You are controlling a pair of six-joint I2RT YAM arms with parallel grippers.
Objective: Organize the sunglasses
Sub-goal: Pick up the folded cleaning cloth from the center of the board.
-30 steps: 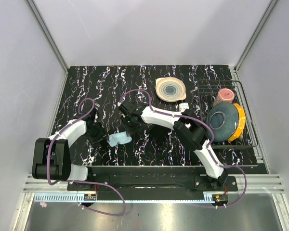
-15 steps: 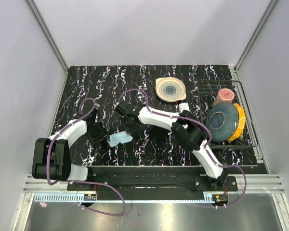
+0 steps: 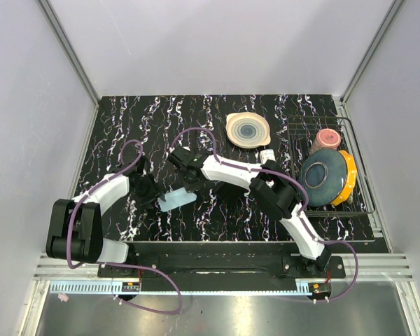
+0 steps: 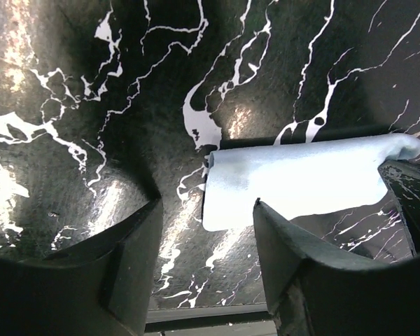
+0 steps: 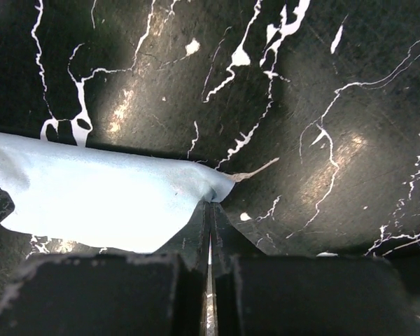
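The sunglasses are out of view in every frame. A pale blue cloth (image 3: 176,201) lies on the black marbled table (image 3: 126,126) between the two arms. My right gripper (image 3: 190,185) is shut on the cloth's (image 5: 98,196) corner, and the fabric bunches at the tips of the gripper (image 5: 210,206). My left gripper (image 3: 154,194) stands open at the cloth's other end. In the left wrist view the cloth's (image 4: 294,175) near corner reaches into the gap of the left gripper (image 4: 206,210). Its right finger (image 4: 294,252) overlaps the cloth's edge.
A tan plate with dark rings (image 3: 248,129) sits at the back. A wire dish rack (image 3: 360,189) at the right holds a blue plate (image 3: 323,176), a yellow one (image 3: 348,175) and a pink cup (image 3: 327,138). A small white object (image 3: 266,154) lies beside the right arm.
The right gripper has closed on the cloth's corner. The left gripper has moved right and a little farther back, up to the cloth's other end.
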